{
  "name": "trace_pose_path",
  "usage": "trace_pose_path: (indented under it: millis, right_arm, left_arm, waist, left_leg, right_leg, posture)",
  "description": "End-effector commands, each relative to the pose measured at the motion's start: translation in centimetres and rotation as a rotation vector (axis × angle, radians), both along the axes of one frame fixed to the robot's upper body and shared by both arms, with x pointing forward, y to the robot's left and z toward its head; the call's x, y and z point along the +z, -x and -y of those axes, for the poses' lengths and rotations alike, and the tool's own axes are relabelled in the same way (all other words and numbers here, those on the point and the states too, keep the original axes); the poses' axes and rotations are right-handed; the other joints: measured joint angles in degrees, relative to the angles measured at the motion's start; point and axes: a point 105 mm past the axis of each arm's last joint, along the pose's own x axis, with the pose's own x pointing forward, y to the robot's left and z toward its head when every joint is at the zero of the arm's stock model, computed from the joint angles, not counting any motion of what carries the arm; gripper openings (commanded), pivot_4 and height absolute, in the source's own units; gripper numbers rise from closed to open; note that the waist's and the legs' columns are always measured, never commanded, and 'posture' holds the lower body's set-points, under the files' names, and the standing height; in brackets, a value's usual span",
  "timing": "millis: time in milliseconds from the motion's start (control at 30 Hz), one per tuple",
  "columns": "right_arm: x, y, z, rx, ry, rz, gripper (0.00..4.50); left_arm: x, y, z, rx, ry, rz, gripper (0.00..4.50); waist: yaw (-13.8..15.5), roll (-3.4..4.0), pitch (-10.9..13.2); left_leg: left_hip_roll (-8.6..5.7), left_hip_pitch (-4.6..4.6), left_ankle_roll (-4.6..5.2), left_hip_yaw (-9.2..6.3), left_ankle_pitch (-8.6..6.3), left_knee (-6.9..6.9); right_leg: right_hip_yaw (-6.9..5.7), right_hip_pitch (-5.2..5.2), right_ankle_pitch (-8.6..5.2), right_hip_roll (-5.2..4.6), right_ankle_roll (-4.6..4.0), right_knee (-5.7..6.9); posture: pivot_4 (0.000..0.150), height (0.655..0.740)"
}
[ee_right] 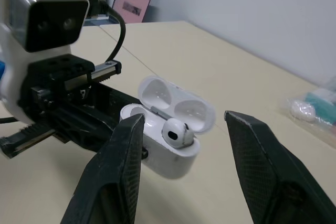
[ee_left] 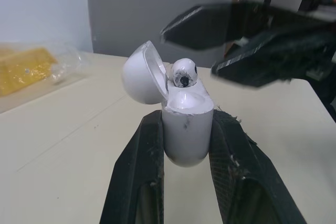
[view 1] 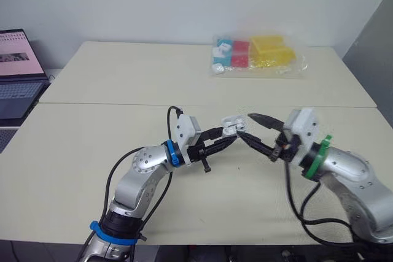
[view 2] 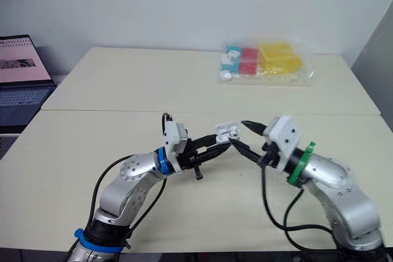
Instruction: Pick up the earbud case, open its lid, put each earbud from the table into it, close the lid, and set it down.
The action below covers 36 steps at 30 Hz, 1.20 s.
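the earbud case [ee_left: 186, 129] is up off the table [view 1: 92, 151], between the two arms. you have it clamped by its lower body in the left gripper [view 1: 228, 135]. both black fingers press flat on opposite sides of the case, well below the rim. i judge that is deliberate: it leaves the top free and keeps the mouth turned toward the other arm.

the lid [ee_left: 143, 73] is swung fully back on its hinge, so the opening step looks done. one earbud [ee_left: 184, 72] sits in a socket with its head standing proud of the rim, so it may not be pushed all the way home. the second socket is empty.

your right gripper [view 1: 245, 125] holds nothing. its fingers are spread narrower than the case is wide, with the tips just beside the open top, touching neither lid nor earbud as far as i can see. that spread would suit either nudging the bud down or tipping the lid shut.

well apart, near the far edge, lies a plastic bag [view 1: 258, 56] of coloured pieces. a laptop [view 1: 18, 72] sits off to the robot's left.
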Motion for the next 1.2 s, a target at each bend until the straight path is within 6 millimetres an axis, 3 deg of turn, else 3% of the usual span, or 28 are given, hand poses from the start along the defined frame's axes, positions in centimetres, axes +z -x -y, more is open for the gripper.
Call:
trace_pose_path:
  millis: [33,267,400,600,833,1200]
  right_arm:
    - [0.1,0.8,2.3,-0.082,0.052,-0.065,2.50]
    - [-4.3,-3.0,5.6,-0.481,0.244,-0.220,2.50]
    - [-6.7,-5.5,6.0,-0.623,0.184,-0.355,2.50]
    - [-8.5,-8.7,7.1,-0.788,0.123,-0.346,2.50]
    - [-10.4,-10.0,7.1,-0.867,0.101,-0.356,2.50]
    - [-12.4,-8.4,6.8,-0.900,-0.012,-0.527,2.50]
  left_arm:
    - [0.5,-0.5,-1.0,0.046,-0.007,0.050,0.80]
    - [-0.2,-0.3,-1.5,0.025,-0.069,0.078,0.80]
    - [-0.2,-0.1,-1.2,0.012,-0.074,0.080,0.80]
    - [-0.4,0.0,-0.8,0.003,-0.077,0.089,0.80]
    - [-0.4,0.1,-0.8,0.005,-0.078,0.089,0.80]
    - [-0.5,-0.2,-1.0,0.025,-0.082,0.097,0.80]
  waist:
    - [0.04,-0.02,-0.01]
    - [-0.44,0.00,0.00]
    - [-0.35,-0.01,-0.01]
    - [-0.15,0.00,-0.01]
    - [-0.22,0.01,-0.01]
    - [-0.23,0.02,-0.02]
  left_leg:
    - [0.00,-0.02,0.00,0.00,0.00,0.00]
    - [0.02,0.06,0.01,0.07,0.00,-0.01]
    - [0.03,0.01,0.01,0.04,0.00,-0.02]
    - [-0.01,-0.53,0.01,0.12,0.00,0.02]
    - [0.02,-0.51,0.01,0.14,0.00,-0.01]
    - [0.02,-0.46,0.01,0.11,0.00,0.02]
  right_leg:
    - [-0.02,0.00,0.00,0.00,0.00,-0.04]
    - [0.06,-0.03,0.00,0.02,0.00,0.04]
    - [0.04,-0.09,0.00,0.06,0.00,0.07]
    - [0.14,-0.59,0.03,0.05,0.02,0.07]
    - [0.14,-0.60,0.01,0.06,0.04,0.05]
    - [0.13,-0.60,0.01,0.07,0.03,0.21]
  posture:
    - [0.150,0.7400]
    - [0.150,0.7400]
    - [0.150,0.7400]
    - [0.150,0.7400]
    - [0.150,0.7400]
    - [0.150,0.7400]
